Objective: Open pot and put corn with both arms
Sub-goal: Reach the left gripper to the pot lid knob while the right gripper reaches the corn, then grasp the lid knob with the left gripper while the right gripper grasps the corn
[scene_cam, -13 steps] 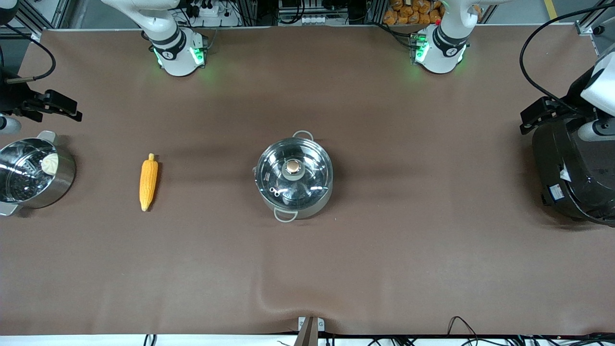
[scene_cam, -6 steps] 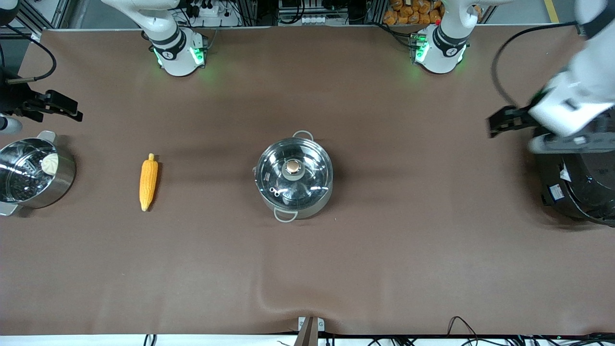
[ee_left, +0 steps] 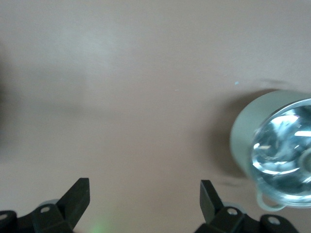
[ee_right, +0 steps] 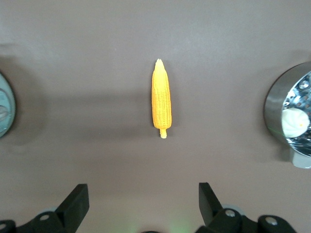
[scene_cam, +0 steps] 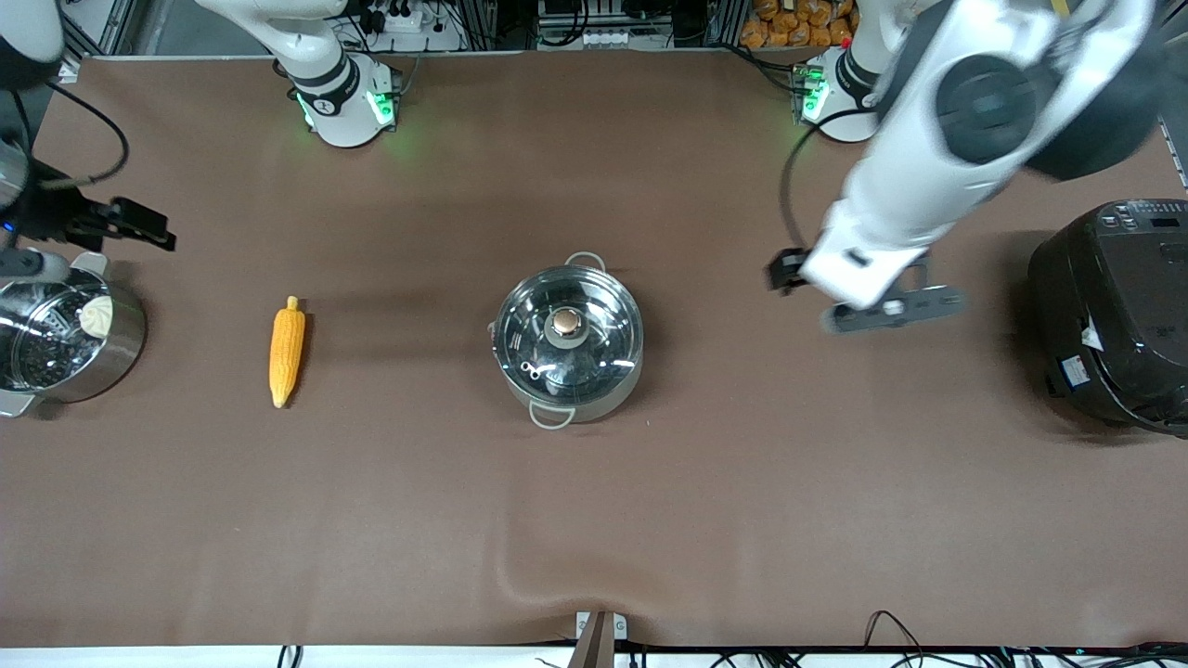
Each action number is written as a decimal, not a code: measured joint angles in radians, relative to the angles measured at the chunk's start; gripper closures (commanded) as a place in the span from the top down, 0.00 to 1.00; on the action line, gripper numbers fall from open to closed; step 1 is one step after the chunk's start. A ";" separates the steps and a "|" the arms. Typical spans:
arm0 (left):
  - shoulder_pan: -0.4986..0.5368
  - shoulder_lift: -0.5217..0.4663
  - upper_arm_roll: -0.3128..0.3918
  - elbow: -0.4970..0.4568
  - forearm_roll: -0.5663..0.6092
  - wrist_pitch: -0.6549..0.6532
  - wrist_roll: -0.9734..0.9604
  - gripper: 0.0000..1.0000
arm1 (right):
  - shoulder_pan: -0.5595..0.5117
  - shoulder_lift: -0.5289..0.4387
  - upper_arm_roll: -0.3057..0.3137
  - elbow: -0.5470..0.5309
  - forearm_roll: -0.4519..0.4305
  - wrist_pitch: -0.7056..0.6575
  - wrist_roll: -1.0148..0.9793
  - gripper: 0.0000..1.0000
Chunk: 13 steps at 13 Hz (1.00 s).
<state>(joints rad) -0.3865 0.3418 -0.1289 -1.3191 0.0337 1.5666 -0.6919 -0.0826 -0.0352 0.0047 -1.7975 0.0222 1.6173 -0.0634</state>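
Notably, the left gripper [scene_cam: 784, 272], fingers spread and empty, hung over bare cloth between the black electric cooker [scene_cam: 1114, 315] and the shiny round steel pot [scene_cam: 568, 340], lid on, mid-table. Risk: fingers could slip off the small copper knob [scene_cam: 564, 323]. The tapered yellow-orange corn cob [scene_cam: 286, 353] lay toward the right arm's end; the right gripper [scene_cam: 139, 227], fingers apart, moved high over bare cloth, the steamer pot [scene_cam: 65, 343] off to one side
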 measured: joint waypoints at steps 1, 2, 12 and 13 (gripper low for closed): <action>-0.033 0.030 0.000 0.010 0.000 0.038 -0.068 1.00 | 0.000 0.006 0.000 -0.039 0.000 0.030 0.000 1.00; -0.066 0.058 -0.001 0.015 0.000 0.081 -0.128 1.00 | 0.000 0.012 0.000 -0.078 0.000 0.062 0.000 1.00; -0.307 0.306 0.002 0.060 0.000 0.390 -0.597 0.88 | -0.059 0.281 -0.009 -0.263 -0.008 0.373 -0.045 1.00; -0.315 0.320 0.002 0.064 0.000 0.409 -0.612 0.85 | -0.053 0.310 -0.005 -0.265 -0.008 0.417 -0.047 1.00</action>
<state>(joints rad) -0.7015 0.6616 -0.1264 -1.2556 0.0337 1.9758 -1.3040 -0.1355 0.2750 -0.0007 -2.0621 0.0142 2.0342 -0.1103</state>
